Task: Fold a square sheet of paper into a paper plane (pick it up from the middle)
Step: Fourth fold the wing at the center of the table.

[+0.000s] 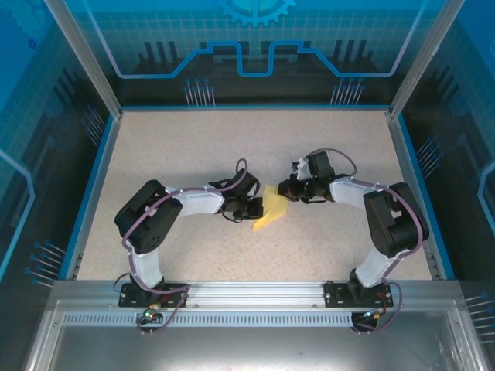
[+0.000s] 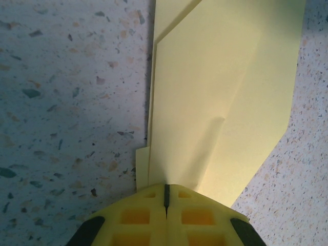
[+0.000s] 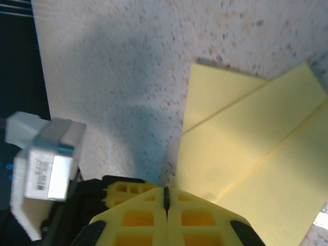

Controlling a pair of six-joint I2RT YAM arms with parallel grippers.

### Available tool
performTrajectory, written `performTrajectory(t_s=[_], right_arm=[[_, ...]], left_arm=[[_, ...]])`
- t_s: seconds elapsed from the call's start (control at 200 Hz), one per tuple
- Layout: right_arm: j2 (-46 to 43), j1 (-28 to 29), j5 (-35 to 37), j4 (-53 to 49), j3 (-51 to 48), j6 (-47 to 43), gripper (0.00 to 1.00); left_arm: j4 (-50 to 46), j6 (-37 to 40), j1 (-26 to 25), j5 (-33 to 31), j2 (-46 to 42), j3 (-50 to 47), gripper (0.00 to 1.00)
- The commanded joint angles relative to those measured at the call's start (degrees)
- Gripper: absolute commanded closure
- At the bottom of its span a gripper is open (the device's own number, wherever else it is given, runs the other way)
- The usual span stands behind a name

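Left fingers are pinching shut on the half-folded yellow paper at its 9 o'clock edge. Right fingers are shut and moving above its 2 o'clock corner, looks like. Paper's lying mid-bench. I'm guessing the left ones are pinning one side so the flaps aren't springing open. The white sticker at 9 o'clock of the right fingers is coming out too blurry to read.

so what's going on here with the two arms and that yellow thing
Both arms are working on a yellow paper in the middle of the table, partway through folding a plane. The left gripper is shut on one end of it. The right gripper is shut at the opposite side and seems to be moving just above its edge. The paper shows overlapping layers and slanted creases, but it is not a finished dart yet.
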Motion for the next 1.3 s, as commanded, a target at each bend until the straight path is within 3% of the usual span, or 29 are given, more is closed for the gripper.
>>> performTrajectory(t_s=[0.0, 0.32, 1.05, 1.18, 1.295], right_arm=[[3.0, 2.9, 0.0, -1.8, 1.2, -0.1, 1.00], [11.0, 6.7, -1.5, 1.5, 5.8, 2.4, 1.00], [16.0, 2.3, 2.5, -4.1, 4.4, -3.0, 1.00], [18.1, 1.8, 3.9, -7.4, 4.8, -4.8, 1.00], [19.2, 1.1, 4.2, -8.7, 5.1, -5.2, 1.00]], left_arm=[[-11.4, -0.3, -1.3, -3.8, 4.6, -2.9, 1.00], [-10.5, -0.1, -1.4, -3.6, 4.6, -2.9, 1.00], [-9.1, -0.7, -1.4, -2.0, 1.9, -2.1, 0.99], [-8.3, 2.3, -1.1, -0.2, -1.6, 1.2, 0.94], [-4.6, 3.8, -0.1, 2.6, -6.2, 1.1, 0.83]])
